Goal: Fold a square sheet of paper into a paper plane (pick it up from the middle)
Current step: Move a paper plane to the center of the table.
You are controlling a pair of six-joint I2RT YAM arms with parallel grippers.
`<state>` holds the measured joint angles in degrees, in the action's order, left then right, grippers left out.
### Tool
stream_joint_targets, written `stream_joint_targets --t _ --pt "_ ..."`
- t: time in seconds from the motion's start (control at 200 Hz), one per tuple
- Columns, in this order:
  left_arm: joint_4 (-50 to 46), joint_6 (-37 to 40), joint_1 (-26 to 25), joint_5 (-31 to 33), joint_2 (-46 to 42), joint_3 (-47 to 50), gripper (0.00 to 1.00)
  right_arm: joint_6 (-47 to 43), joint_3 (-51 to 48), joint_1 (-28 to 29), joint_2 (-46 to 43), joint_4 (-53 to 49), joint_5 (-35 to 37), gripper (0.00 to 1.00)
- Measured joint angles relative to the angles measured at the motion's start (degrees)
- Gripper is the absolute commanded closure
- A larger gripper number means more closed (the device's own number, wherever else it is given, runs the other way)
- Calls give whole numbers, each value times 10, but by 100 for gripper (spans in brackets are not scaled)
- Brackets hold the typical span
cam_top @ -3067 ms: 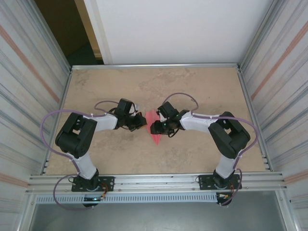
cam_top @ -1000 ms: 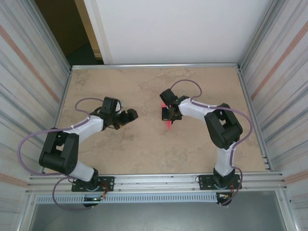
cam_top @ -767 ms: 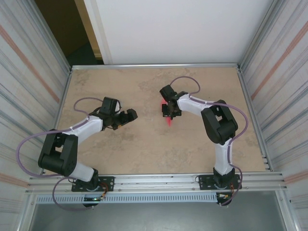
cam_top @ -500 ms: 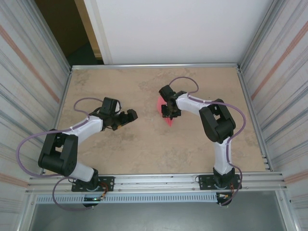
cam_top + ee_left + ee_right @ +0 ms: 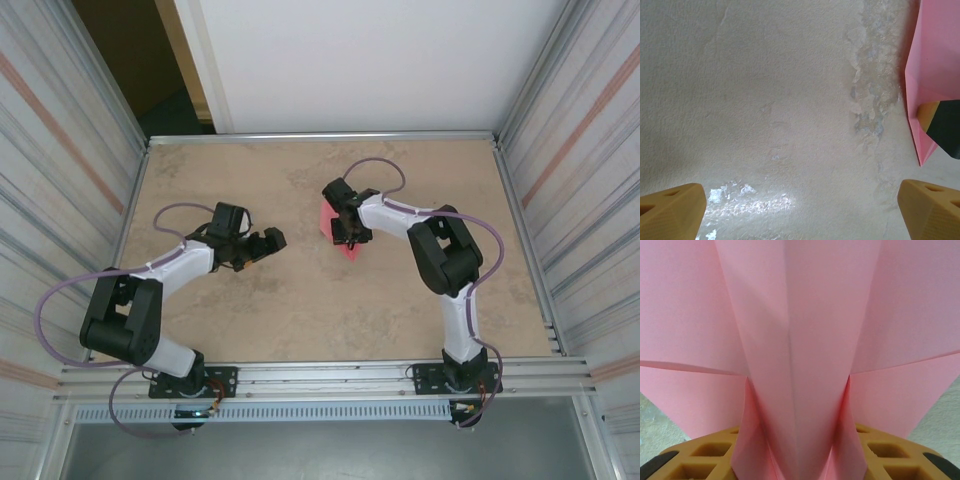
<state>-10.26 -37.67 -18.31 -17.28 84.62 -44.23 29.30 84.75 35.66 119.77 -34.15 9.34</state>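
Pink paper plane (image 5: 324, 215), tail behind fingers (image 5: 892, 445)

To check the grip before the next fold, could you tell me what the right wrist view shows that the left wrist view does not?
Right wrist view: lengthwise creases of the paper plane, between the part-open fingers of the right gripper. Left wrist view: the left gripper open above the table, apart from the paper plane. Both: the paper plane and table.
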Motion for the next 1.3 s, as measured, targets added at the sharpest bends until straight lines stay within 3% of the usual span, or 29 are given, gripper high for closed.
stream_joint_targets --t 0.681,0.997,1.158,1.298 --pt "0 0 0 -2 6 0 1 17 5 -13 3 26 -2 58" --pt "-21 5 1 22 -1 -45 1 17 8 -17 -29 4 -2 46" --pt "-30 15 18 46 -31 -68 1 15 5 -32 -105 -2 3 41" --pt "-36 32 45 73 -73 -71 1 4 -36 -56 -202 10 27 30"
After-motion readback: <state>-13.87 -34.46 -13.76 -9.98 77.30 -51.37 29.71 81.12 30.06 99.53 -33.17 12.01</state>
